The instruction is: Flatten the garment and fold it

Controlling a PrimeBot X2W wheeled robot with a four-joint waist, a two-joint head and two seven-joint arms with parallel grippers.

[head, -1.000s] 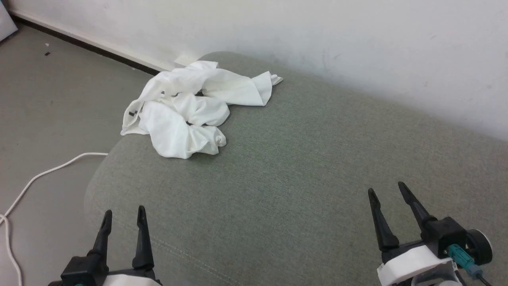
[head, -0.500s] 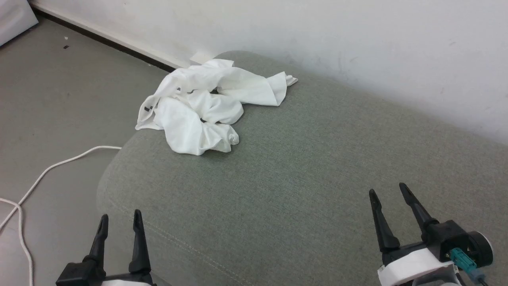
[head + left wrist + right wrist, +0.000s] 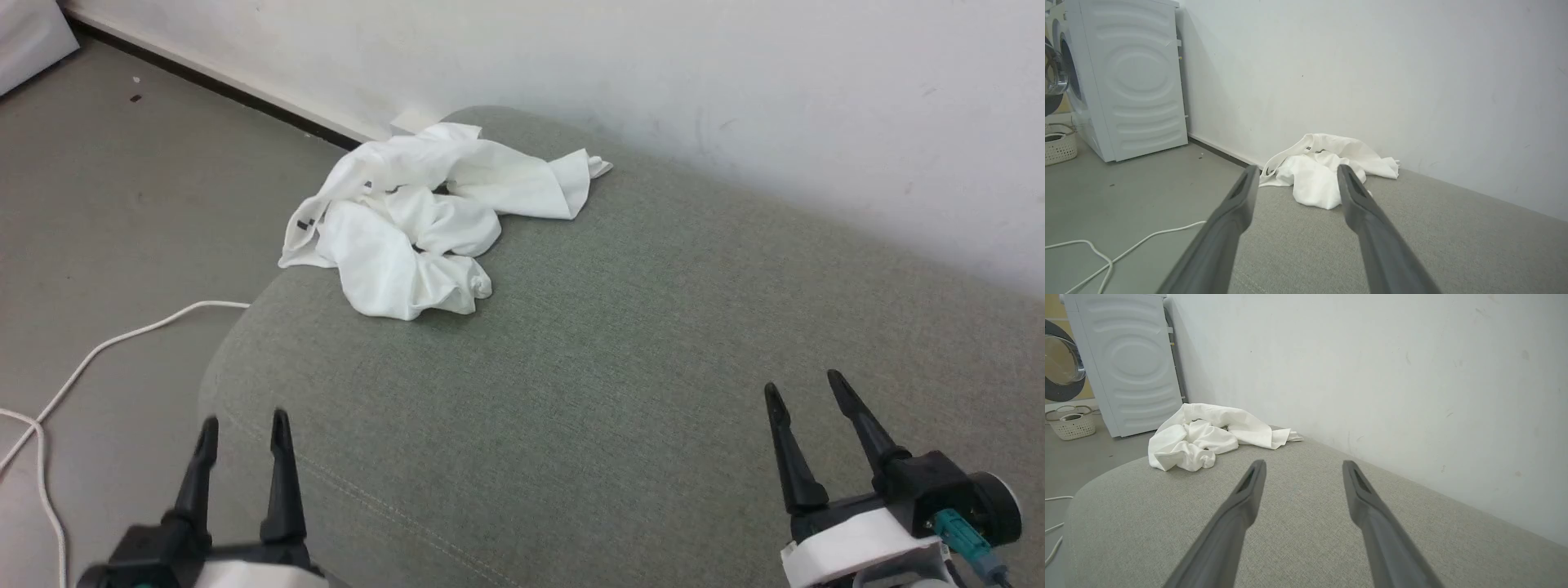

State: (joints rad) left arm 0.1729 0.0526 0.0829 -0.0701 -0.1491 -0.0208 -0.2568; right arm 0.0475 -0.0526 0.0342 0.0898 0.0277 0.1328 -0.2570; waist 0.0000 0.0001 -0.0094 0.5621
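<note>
A pale woven basket (image 3: 1071,424) stands on the floor at the left edge of the right wrist view, beside a white washing machine (image 3: 1126,363). What lies in the basket cannot be made out, and the frame edge cuts it in the left wrist view. The machine's round door (image 3: 1061,363) stands open at the far left, half cut off, and the drum is not visible.

The garment (image 3: 408,220) lies as a crumpled white heap in the upper left of the head view, on the far end of a grey-green padded seat (image 3: 620,343) and close to the wall. Its folds hide sleeves, neck and hem from one another, so no part can be told apart. A small dark mark (image 3: 306,223) on its left side is too small to read.

The left end effector (image 3: 245,417) sits at the lower left, its 2 fingers spread wide and holding nothing, with its body cut by the bottom edge. The right end effector (image 3: 802,381) at the lower right is just as wide open and empty, well apart from the garment. A white cable (image 3: 122,335) runs across the floor and off the left edge.
</note>
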